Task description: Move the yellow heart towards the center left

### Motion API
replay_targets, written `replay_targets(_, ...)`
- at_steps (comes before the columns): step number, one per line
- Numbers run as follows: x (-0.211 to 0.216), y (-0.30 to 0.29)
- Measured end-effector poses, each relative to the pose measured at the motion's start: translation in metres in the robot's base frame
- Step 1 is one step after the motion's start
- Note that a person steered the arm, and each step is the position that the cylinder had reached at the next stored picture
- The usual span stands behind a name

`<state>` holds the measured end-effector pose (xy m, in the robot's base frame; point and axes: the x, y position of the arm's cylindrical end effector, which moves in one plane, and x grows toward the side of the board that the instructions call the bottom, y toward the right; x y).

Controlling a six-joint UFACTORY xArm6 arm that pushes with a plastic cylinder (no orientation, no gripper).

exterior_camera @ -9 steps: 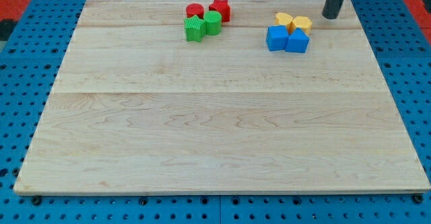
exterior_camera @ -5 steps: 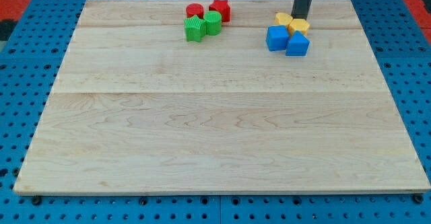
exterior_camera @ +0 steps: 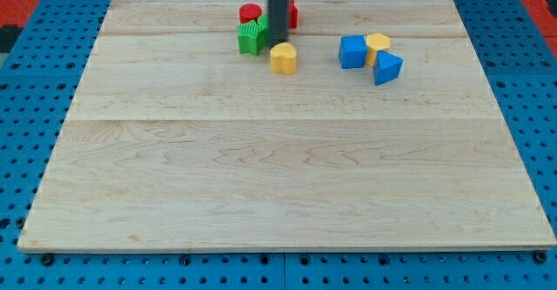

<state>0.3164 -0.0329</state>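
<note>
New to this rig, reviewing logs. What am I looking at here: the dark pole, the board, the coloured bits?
One camera looks down at an angle on a wooden board lying on a blue perforated base; where the camera is mounted is not on record. The dark pole is the end of a robot arm. It has no gripper and holds nothing, it only pushes blocks with my tip.

My tip sits just above a yellow heart, apparently touching it. Left of it is a green block, and another green one is mostly hidden behind the rod. Above are two red blocks, one also partly hidden.

To the view's right lie a blue cube, a second yellow block and a blue wedge-like block.
</note>
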Motion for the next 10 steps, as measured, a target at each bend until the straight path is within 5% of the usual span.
replay_targets(2, 0.022, -0.081)
replay_targets(4, 0.023, -0.093)
replay_targets(6, 0.027, 0.05)
replay_targets(7, 0.086, 0.033)
replay_targets(8, 0.093, 0.091)
replay_targets(10, 0.024, 0.109)
